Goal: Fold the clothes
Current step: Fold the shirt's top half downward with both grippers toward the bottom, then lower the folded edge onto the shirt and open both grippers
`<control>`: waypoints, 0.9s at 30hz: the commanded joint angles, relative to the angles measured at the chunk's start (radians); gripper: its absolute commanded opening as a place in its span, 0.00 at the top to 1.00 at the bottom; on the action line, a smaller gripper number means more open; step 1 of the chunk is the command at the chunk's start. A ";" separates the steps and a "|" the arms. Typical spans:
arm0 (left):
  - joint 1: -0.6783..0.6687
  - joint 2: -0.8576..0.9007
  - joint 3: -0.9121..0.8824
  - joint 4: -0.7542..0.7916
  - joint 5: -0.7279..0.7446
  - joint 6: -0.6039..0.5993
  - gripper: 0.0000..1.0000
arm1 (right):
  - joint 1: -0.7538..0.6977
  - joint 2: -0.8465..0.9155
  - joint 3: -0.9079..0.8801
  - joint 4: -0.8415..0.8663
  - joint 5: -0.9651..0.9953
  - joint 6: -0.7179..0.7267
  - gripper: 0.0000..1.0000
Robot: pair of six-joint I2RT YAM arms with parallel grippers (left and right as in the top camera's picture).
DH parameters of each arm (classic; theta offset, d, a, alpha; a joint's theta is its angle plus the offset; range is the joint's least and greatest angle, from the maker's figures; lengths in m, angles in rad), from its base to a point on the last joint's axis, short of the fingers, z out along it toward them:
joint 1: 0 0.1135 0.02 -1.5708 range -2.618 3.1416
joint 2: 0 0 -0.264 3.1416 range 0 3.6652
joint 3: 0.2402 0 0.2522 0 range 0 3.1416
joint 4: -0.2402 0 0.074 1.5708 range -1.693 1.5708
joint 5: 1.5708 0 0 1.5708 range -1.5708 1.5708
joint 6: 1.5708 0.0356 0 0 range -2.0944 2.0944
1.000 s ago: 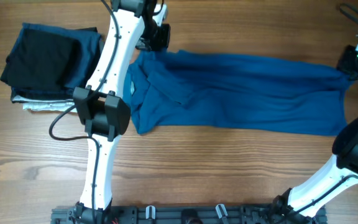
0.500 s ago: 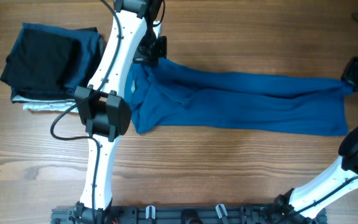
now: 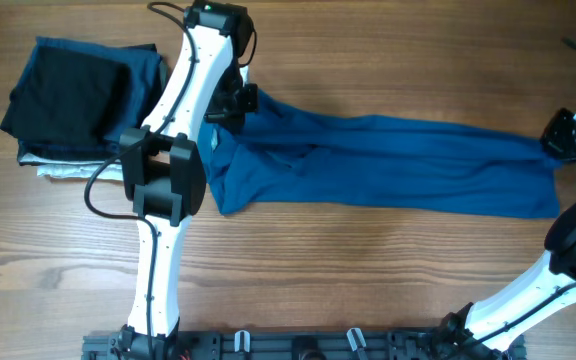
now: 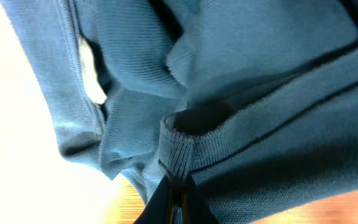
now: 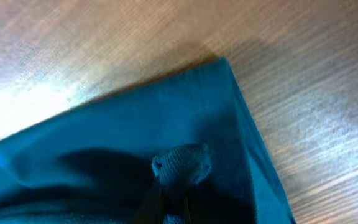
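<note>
The medium-blue T-shirt (image 3: 388,165) lies stretched sideways across the table, collar end at the left. My left gripper (image 3: 245,100) is shut on a bunched fold of it near the collar, seen close in the left wrist view (image 4: 178,155), where a pale label (image 4: 91,68) shows inside the collar. My right gripper (image 3: 560,132) is shut on the shirt's far right upper corner; the right wrist view shows a pinched tuft of blue fabric (image 5: 182,165) between the fingers. The upper edge is drawn in towards the middle.
A stack of folded black and dark navy garments (image 3: 78,95) on a white-grey one (image 3: 68,172) lies at the far left. The left arm (image 3: 173,130) crosses the shirt's collar end. Bare wooden table (image 3: 348,270) lies in front.
Both grippers have carried the shirt's upper edge towards the front, narrowing the shirt into a band. The left gripper moved down and slightly left; the right one moved down.
</note>
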 commanded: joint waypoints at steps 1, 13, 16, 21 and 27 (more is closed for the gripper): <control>0.025 -0.039 -0.034 -0.004 -0.056 -0.034 0.96 | 0.000 -0.018 -0.067 0.000 0.061 0.045 0.96; 0.053 -0.039 -0.204 -0.002 -0.064 -0.035 0.96 | 0.000 0.003 -0.137 0.042 0.140 0.080 0.96; 0.087 -0.039 -0.204 0.006 -0.064 -0.035 0.96 | 0.000 0.052 -0.137 0.061 0.144 0.074 0.96; 0.111 -0.039 -0.204 0.018 -0.047 -0.034 0.96 | 0.000 0.081 -0.137 0.072 0.151 0.072 0.96; 0.087 -0.039 -0.203 0.013 -0.043 -0.034 0.96 | 0.000 0.081 -0.134 0.036 0.151 0.074 0.96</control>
